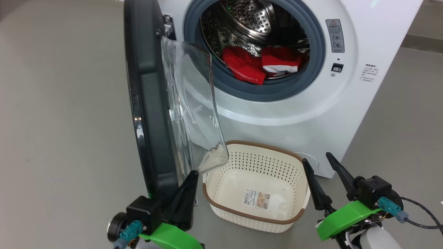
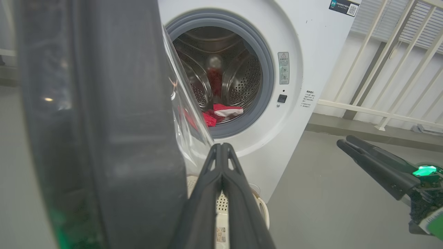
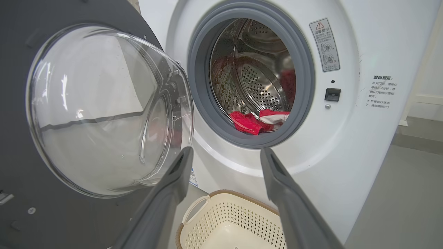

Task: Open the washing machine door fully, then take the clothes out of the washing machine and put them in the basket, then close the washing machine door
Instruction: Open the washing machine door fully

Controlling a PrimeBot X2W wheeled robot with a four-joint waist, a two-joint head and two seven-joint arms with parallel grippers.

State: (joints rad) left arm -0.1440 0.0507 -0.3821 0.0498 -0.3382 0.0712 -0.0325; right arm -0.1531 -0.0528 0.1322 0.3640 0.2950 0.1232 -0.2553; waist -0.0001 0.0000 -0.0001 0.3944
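- The washing machine door (image 1: 148,103) stands open, swung out from its hinge at nine o'clock of the drum mouth and seen almost edge-on in the head view. Its black rim faces the camera.
- Its clear glass bowl (image 3: 97,110) bulges towards three o'clock. In the head view the bowl's lower edge overlaps the basket's far-left corner.
- The clothes (image 1: 259,64) lie inside the steel drum (image 1: 249,17) at its six o'clock. They are two red bundles side by side, and the right one shows a white band.
- The grey gasket (image 1: 270,93) rings the mouth of the washing machine (image 1: 287,114). A warning sticker (image 1: 335,34) sits at about two o'clock of the mouth and a dark latch slot (image 1: 337,67) at three o'clock.
- The basket (image 1: 263,162) stands upright on the floor (image 1: 62,121) at six o'clock of the mouth, just in front of the machine. It holds no clothes, and a paper label (image 1: 258,199) shows on its bottom.
- The left gripper (image 1: 193,176) is at eight o'clock of the basket, with its jaws pressed together and holding nothing. It is just beside the inner side of the door's lower rim, and I cannot tell whether it touches.
- The right gripper (image 1: 316,157) is at three o'clock of the basket. Its jaws are spread wide and empty, and they point at the machine's front.
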